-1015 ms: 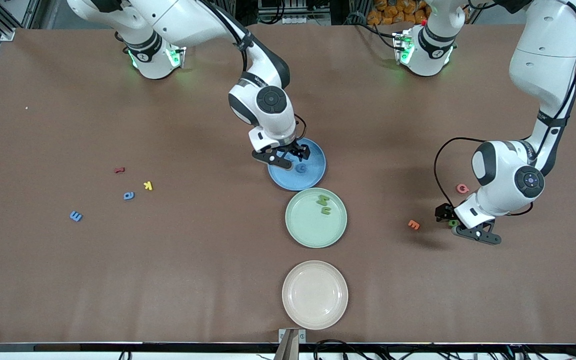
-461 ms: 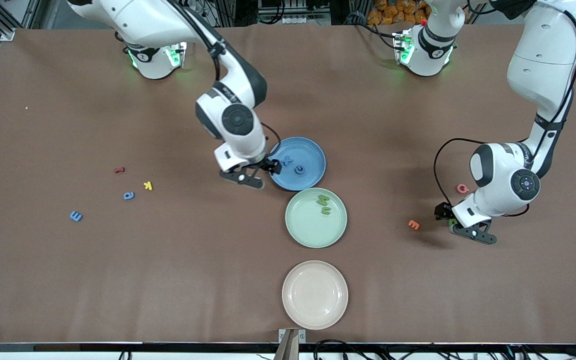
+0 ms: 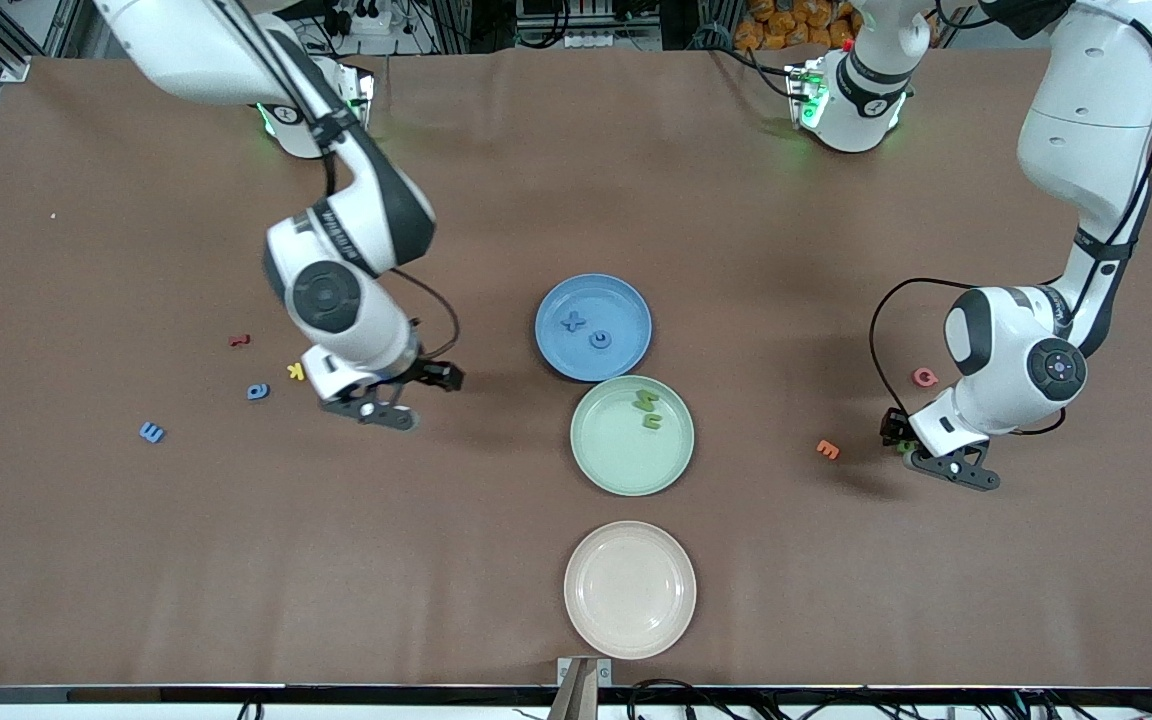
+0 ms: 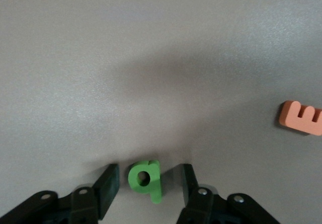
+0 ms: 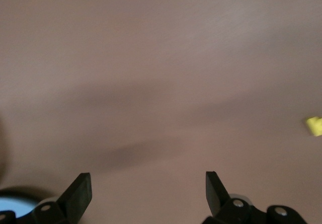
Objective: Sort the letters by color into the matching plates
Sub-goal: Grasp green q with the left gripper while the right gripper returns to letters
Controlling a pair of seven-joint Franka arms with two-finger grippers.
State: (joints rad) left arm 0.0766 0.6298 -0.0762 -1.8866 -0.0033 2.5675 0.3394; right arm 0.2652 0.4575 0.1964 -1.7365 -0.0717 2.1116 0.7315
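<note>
the left tool (image 4: 146, 191) is low at the surface (image 3: 496, 560) toward the left arm's end, its fingers (image 4: 106, 189) standing on either side of a green letter (image 4: 146, 179) with a narrow gap showing on each side, so they are apart and not clamped on it. an orange letter (image 3: 827, 450) lies near that green one, and a pink letter (image 3: 925, 377) lies farther from the front camera than both.

the right tool (image 3: 406, 395) hangs over bare surface between the blue plate (image 3: 546, 345) and a loose group of letters, its fingers (image 5: 78, 194) wide apart and holding nothing. the group is a yellow letter (image 3: 296, 372), a red letter (image 3: 239, 340) and 2 blue letters (image 3: 257, 391) (image 3: 151, 432).

the blue plate holds 2 blue letters, an x (image 3: 573, 321) and a round one (image 3: 600, 340). touching its rim, nearer the front camera, the green plate (image 3: 616, 470) holds 2 green letters (image 3: 647, 401) (image 3: 652, 421) lying just beside each other. a cream plate (image 3: 576, 590) sits nearer the camera again, apart from the green plate.
</note>
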